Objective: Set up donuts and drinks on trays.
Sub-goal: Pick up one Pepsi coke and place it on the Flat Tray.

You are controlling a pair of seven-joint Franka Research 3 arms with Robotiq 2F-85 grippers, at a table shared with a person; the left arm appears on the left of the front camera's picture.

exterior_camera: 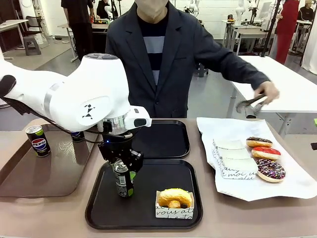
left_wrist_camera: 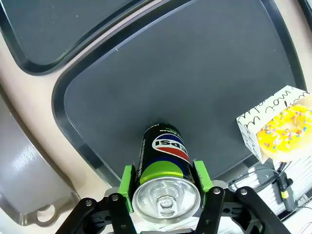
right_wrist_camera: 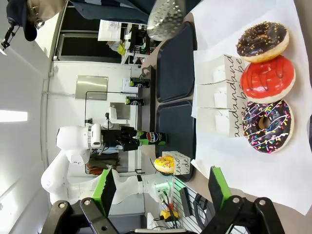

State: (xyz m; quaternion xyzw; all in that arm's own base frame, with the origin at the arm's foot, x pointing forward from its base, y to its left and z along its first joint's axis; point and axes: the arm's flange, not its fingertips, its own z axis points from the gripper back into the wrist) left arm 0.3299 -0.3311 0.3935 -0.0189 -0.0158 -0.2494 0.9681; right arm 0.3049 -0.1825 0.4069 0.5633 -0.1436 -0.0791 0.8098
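My left gripper (exterior_camera: pixel 122 173) is shut on a black Pepsi can (exterior_camera: pixel 123 181), slightly tilted, at the left part of the near black tray (exterior_camera: pixel 148 215). In the left wrist view its green pads (left_wrist_camera: pixel 127 181) clamp both sides of the can (left_wrist_camera: pixel 165 158) above that tray (left_wrist_camera: pixel 195 73). A glazed donut (exterior_camera: pixel 174 197) in a white sleeve sits at the tray's front right. The far black tray (exterior_camera: pixel 166 141) lies behind. My right gripper (right_wrist_camera: pixel 163 190) is open to the right of the white paper, with three iced donuts (right_wrist_camera: pixel 267 78) ahead of it.
A long brown tray (exterior_camera: pixel 29 173) at left carries another can (exterior_camera: pixel 38 140), and one more (exterior_camera: pixel 77 135) sits partly behind my arm. On the right, white paper (exterior_camera: pixel 292 178) bears iced donuts (exterior_camera: pixel 266 152) and empty sleeves (exterior_camera: pixel 233 158). The person's hand holds tongs (exterior_camera: pixel 250 104) beyond it.
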